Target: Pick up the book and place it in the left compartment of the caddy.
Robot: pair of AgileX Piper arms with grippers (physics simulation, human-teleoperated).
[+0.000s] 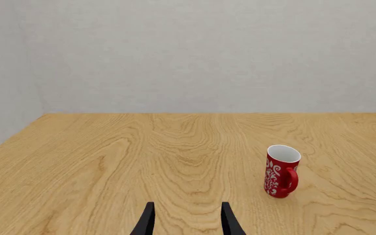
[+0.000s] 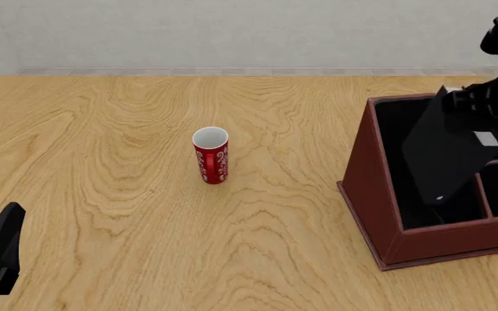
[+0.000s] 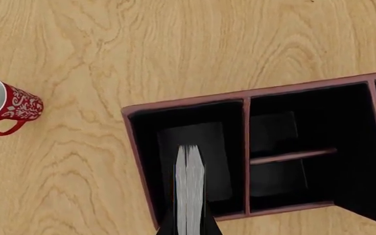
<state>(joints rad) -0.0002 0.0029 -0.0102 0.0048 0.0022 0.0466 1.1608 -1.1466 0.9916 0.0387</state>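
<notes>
Book held over the caddy's left compartment.
Your left gripper [image 1: 187, 221] sits spread and empty near the desk's front left corner; at the right edge, your right gripper [image 3: 189, 226] clamps the book [image 2: 446, 150], tilted above the left compartment [image 3: 189, 155] of the caddy [image 2: 372, 188].

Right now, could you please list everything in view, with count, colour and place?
book: one, black covers, pale page edges, held tilted over the left compartment, lower end inside it
caddy: one, reddish-brown, black interior, right side of the table
cup: one, red with white pattern, upright near the table's middle
table: one, light wood
wall: one, pale grey, behind the table
left pincer: one, black, open, low over the table
right pincer: one, black, shut on the book above the caddy
</notes>
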